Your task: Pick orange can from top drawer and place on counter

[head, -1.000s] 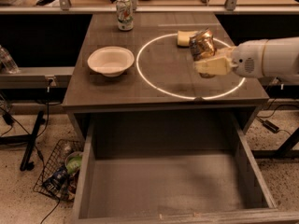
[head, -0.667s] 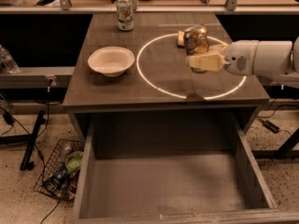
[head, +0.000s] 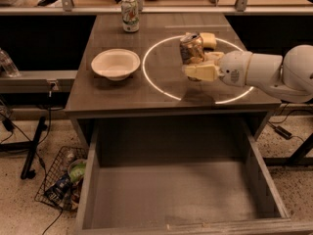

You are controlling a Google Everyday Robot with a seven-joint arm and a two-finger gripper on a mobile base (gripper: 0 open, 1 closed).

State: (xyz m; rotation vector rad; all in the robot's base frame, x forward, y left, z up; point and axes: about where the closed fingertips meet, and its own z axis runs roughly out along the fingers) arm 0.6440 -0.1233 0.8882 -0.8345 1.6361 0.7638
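Clamping the orange can (head: 190, 47) between closed fingers, the tool (head: 199, 58) hangs inside the white circle (head: 146, 75) on the table (head: 112, 94), probably lining up the set-down.

Pincer (head: 194, 58) sits over the right middle of the tabletop (head: 122, 94) and covers the lower half of the orange can (head: 190, 44). Can base hidden, so resting or lifted is unclear. Arm (head: 274, 72) cut by right edge. Drawer (head: 171, 199) front cut at bottom edge. Floor basket (head: 61, 180) contents look like cans and containers.
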